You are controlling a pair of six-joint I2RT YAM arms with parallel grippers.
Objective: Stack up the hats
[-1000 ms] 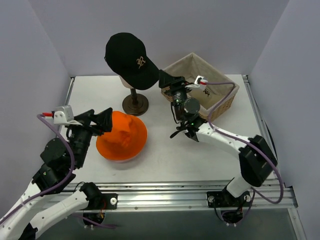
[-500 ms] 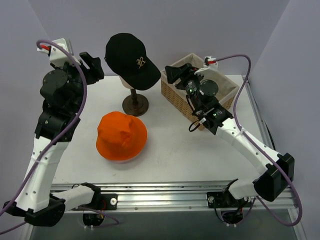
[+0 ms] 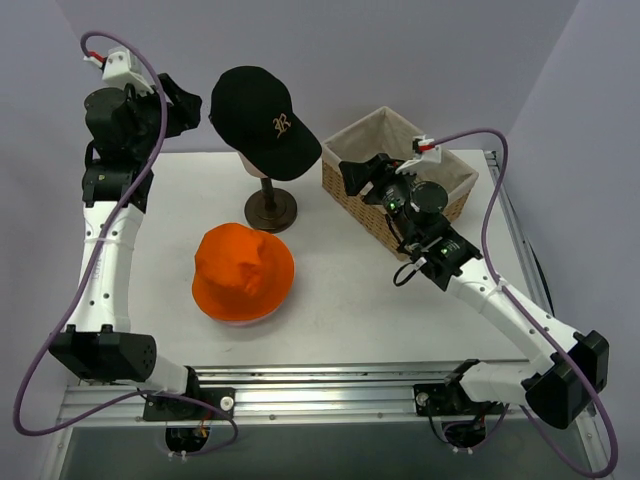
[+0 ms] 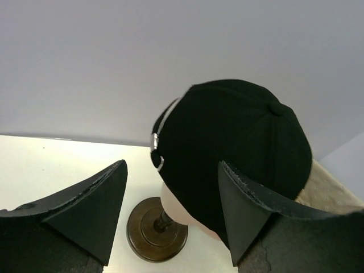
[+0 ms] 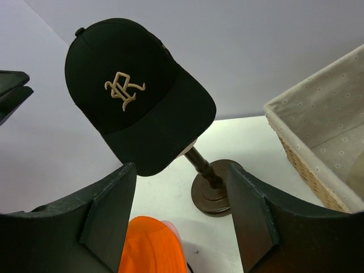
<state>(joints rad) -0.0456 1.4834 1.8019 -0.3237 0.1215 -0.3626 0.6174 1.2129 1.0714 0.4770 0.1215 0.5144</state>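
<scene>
Cap-pickup step: left gripper (image 4: 170, 170) and right gripper (image 5: 181, 170), both spread and empty, face black cap (image 3: 262, 120) from either side; next likely pinch it, lift off mannequin head (image 4: 175, 203).

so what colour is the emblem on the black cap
Gold emblem on the black cap; clearest in the right wrist view.

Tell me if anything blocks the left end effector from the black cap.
Nothing visible does. The open left end effector faces the black cap on its mannequin head with only air between; the orange bucket hat lies on the table below, off that line.
</scene>
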